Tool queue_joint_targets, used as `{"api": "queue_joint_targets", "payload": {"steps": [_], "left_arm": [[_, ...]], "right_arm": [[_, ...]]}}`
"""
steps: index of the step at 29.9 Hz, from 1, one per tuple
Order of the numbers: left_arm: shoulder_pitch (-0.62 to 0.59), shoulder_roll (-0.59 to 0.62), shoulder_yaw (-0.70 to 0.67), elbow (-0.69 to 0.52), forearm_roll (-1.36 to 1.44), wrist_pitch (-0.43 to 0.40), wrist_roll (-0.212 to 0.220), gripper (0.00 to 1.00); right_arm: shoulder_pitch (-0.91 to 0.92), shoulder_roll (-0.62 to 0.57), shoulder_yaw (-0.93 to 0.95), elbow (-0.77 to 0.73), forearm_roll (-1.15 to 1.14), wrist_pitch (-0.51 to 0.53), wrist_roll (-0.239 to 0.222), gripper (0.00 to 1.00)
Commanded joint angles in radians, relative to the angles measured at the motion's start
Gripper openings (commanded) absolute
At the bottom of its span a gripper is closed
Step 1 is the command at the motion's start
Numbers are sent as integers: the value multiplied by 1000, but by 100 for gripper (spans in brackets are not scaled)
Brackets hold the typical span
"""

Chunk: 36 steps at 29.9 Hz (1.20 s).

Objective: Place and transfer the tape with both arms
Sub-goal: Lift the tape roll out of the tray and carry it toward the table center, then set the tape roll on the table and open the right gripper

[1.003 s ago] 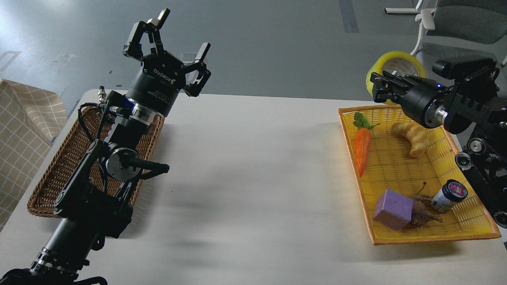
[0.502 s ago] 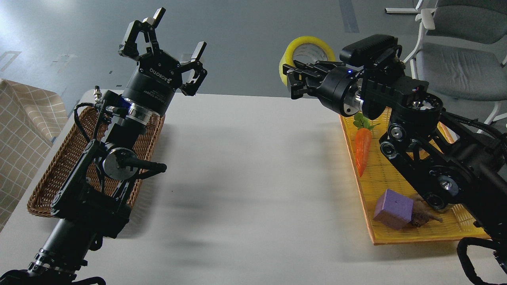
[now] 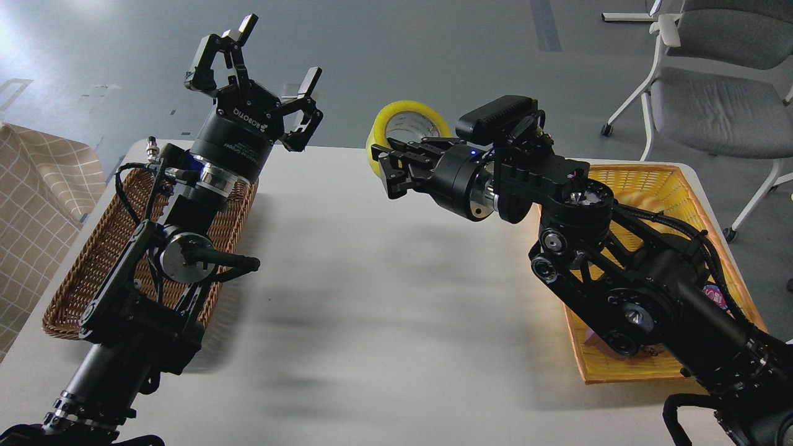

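Note:
The tape (image 3: 404,127) is a yellow roll with a whitish core, held in the air above the far middle of the white table (image 3: 384,297). My right gripper (image 3: 389,166) is shut on the tape's lower rim and points left. My left gripper (image 3: 277,57) is open and empty, raised above the far end of the brown wicker basket (image 3: 74,291), its fingers pointing up. A gap of open air lies between the tape and the left gripper.
A yellow plastic tray (image 3: 657,179) lies at the right, mostly hidden behind my right arm. A grey chair (image 3: 718,105) stands behind the table at the far right. A checked cloth (image 3: 31,186) is at the left edge.
My right arm has swung left from over the yellow tray to the table's far middle, carrying the tape with it. The left gripper has stayed open and nearly still.

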Motion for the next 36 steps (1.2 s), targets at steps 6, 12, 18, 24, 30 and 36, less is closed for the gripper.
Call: {"api": "queue_joint_targets", "payload": {"steps": [6,12,18,24,30,36], "left_arm": [[1,0,-1,0,0,0,0,98],[1,9,-3,0,0,0,0,98],[1,14,-4,0,0,0,-1,98],[1,12,-4,0,-1,0,-1,98],[1,15,-4,0,0,0,-1,98],[6,15,-6,0,0,0,-1,98]], "right_arm": [[-63,41,-77,-33,0,0,-1,6],[-68,41,-100,-76,0,0,-1,6],[-101,41,-108,-83,0,0,-1,6],[-124,41,-119,-94,0,0,-2,6],[-149,41,-120,-131,0,0,-2,6],[-167,41,-120,-145,0,0,-5,6]]}}
